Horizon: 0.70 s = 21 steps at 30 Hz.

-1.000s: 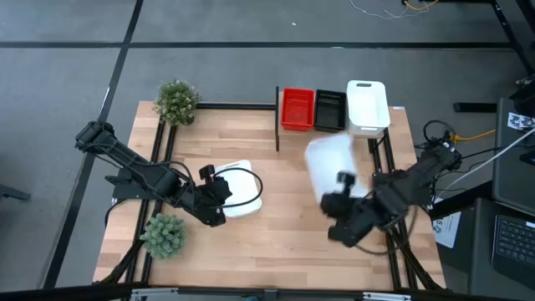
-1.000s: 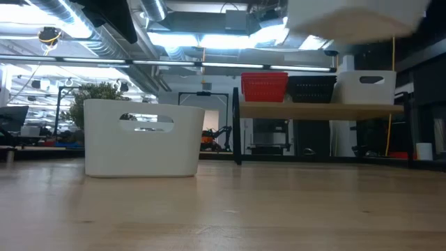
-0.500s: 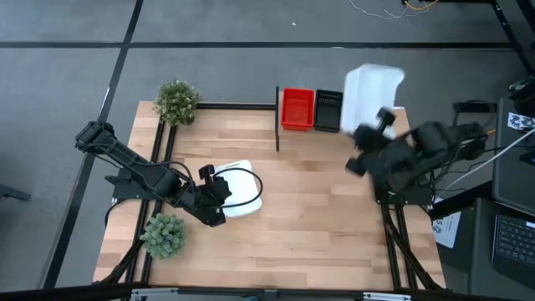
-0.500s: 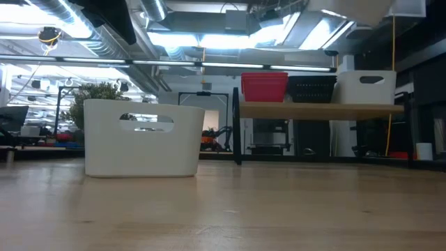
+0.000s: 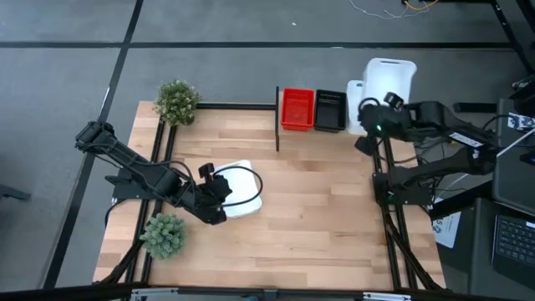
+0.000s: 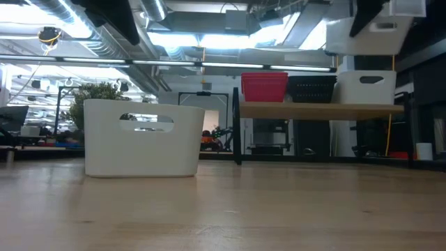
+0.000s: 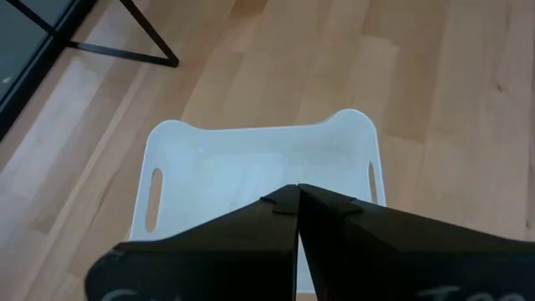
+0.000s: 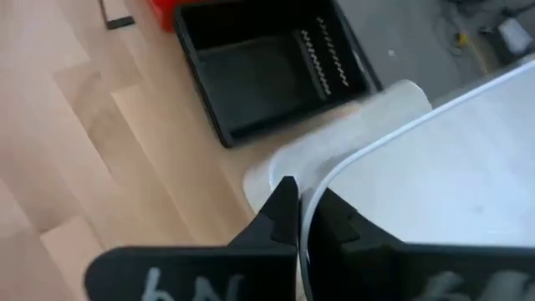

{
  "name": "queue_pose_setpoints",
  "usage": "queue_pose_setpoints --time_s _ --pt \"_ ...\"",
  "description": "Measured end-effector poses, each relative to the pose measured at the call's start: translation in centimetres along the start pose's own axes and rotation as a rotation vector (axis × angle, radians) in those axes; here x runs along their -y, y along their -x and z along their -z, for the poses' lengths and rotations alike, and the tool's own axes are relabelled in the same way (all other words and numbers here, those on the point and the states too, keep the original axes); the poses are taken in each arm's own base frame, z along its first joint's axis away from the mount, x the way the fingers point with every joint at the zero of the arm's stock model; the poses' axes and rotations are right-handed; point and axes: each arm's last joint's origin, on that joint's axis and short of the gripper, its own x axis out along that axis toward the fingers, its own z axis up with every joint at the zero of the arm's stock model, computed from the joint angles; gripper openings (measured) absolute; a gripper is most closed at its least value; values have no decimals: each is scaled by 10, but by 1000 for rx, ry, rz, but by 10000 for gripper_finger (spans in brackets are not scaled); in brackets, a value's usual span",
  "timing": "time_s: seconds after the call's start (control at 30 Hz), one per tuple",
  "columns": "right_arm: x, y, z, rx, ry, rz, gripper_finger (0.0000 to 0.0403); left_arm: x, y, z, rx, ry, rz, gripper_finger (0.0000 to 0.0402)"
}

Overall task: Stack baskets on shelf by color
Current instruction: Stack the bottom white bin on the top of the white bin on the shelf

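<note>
A light-wood shelf (image 6: pixel 313 109) at the table's far edge carries a red basket (image 5: pixel 297 109), a black basket (image 5: pixel 329 110) and a white basket (image 5: pixel 356 117) side by side. My right gripper (image 5: pixel 378 107) is shut on a second white basket (image 5: pixel 390 79), which hangs in the air over the shelf's white one (image 6: pixel 366 87). A third white basket (image 5: pixel 244 191) stands on its bottom on the tabletop. My left gripper (image 5: pixel 219 194) hovers shut above that basket's near rim (image 7: pixel 251 167), and the low view shows nothing touching it (image 6: pixel 143 136). My right gripper (image 8: pixel 303 196) pinches the wall of the lifted white basket at its top rim (image 8: pixel 334 171), one finger inside the basket and one outside. The basket is lifted clear and sits roughly level (image 6: pixel 362 35), just above the white basket on the shelf's right end.
One potted plant (image 5: pixel 176 100) stands at the table's far left corner, another (image 5: pixel 164 234) at its near left edge. A black post (image 5: pixel 277 125) marks the shelf's left end. The tabletop between the arms (image 5: pixel 318 209) is bare wood. Cables and a laptop (image 5: pixel 510 234) lie beyond the right edge.
My right gripper has swung the held white basket from above the table's right middle toward the far edge, turning as it went, until it hangs over the shelf's right end above the white basket there. It has moved farther off in the low view.
</note>
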Motion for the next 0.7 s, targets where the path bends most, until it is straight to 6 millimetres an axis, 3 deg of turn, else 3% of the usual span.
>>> queue_pose_setpoints --time_s 0.23,0.43,0.7 --pt "27 -28 -22 -12 -15 -122 1 0 0 0 0 3 0 0" --pt "56 -49 -19 -92 -108 -219 1 0 0 0 0 3 0 0" --pt "62 -71 -21 -158 -86 -361 1 0 0 0 0 3 1 0"
